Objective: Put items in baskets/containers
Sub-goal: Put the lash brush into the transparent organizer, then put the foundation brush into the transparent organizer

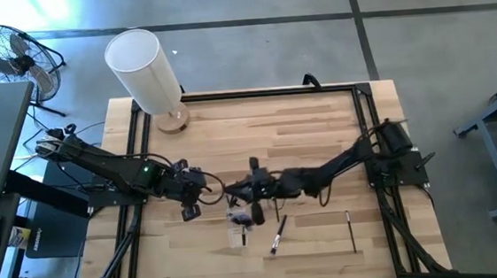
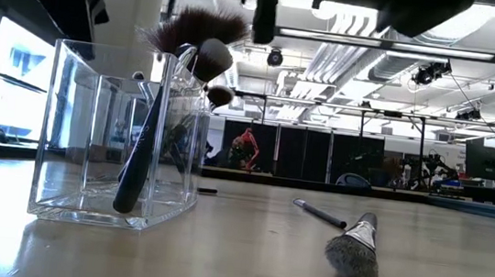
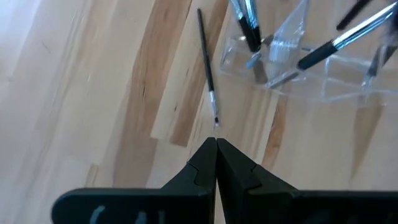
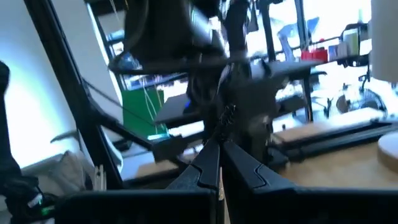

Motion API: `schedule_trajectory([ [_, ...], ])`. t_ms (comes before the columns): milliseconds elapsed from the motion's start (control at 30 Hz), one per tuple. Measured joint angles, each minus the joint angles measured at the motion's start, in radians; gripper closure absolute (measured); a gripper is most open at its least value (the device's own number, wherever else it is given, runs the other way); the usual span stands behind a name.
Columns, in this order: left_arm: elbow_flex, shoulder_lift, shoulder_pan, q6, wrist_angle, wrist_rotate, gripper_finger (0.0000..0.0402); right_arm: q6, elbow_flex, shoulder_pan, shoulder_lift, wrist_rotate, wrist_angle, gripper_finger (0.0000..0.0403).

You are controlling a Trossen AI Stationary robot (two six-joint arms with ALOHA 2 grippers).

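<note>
The clear cup [image 1: 238, 227] [image 2: 118, 143] [image 3: 298, 56] stands on the wooden table near its front edge. Several brushes [image 2: 152, 128] lean in it, one with a wide fluffy head [image 2: 194, 31]. A silver-ferruled brush [image 1: 276, 234] [image 2: 353, 246] lies right of the cup, and another brush [image 1: 351, 231] lies farther right. A thin brush [image 3: 207, 68] lies on the wood just past my left gripper [image 3: 216, 142] [image 1: 201, 196], which is shut, tilted down and left of the cup. My right gripper [image 4: 217, 144] [image 1: 233, 193] is shut, level above the table, pointing at the left arm. Nothing shows between its fingers.
A big white cylinder [image 1: 145, 67] on a round wooden base stands at the far left corner. A black frame rail [image 1: 271, 91] runs along the table's far edge and sides. The two grippers are close together over the middle of the table.
</note>
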Motion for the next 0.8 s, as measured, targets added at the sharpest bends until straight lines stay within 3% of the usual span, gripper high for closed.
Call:
schedule_trajectory([
  [200,0.000,0.000,-0.029,-0.004,-0.019,0.004,0.0401,0.026,0.041,0.019,0.040,0.000,-0.165,0.0402],
  [367,0.000,0.000,-0.088,-0.027,-0.013,-0.049,0.0401,0.087,0.039,0.034,0.040,0.001,-0.252,0.0389],
  [800,-0.002,0.000,-0.150,-0.111,-0.017,-0.096,0.0399,0.136,0.038,0.038,0.031,-0.042,-0.328,0.0282],
])
